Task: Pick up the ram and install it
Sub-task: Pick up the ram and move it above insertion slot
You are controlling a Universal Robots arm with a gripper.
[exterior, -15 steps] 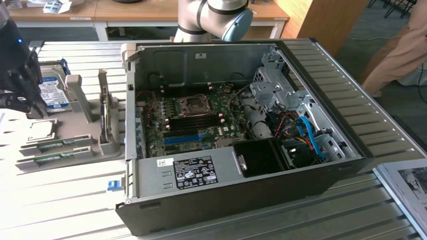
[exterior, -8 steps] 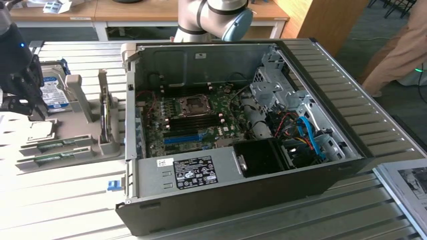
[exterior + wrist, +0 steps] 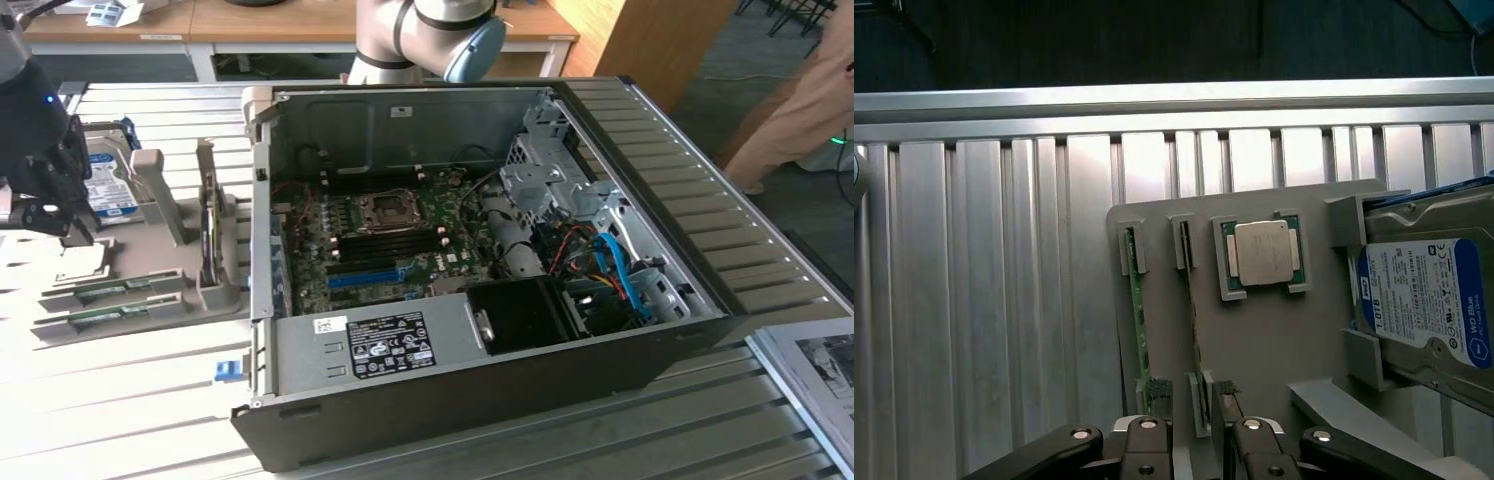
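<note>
Two green ram sticks stand on edge in the slots of a grey fixture [image 3: 1274,360]. In the wrist view, one ram stick [image 3: 1137,330] shows its green edge and the other ram stick [image 3: 1193,330] lies thin and dark beside it. My gripper [image 3: 1199,450] hangs over the near end of the fixture, open, its fingers [image 3: 1146,448] on either side of the second stick's line and clear of it. In the exterior view, the ram sticks [image 3: 118,290] lie at the left, below the dark gripper [image 3: 47,215]. The open computer case [image 3: 307,340] holds the motherboard with its blue slot [image 3: 363,276].
A CPU chip [image 3: 1262,253] sits in a pocket of the fixture beside the sticks. A hard drive with a blue-white label [image 3: 1419,300] stands in a bracket next to it. The slatted metal table [image 3: 994,300] runs around the fixture. A person's leg [image 3: 801,110] is at the exterior view's right.
</note>
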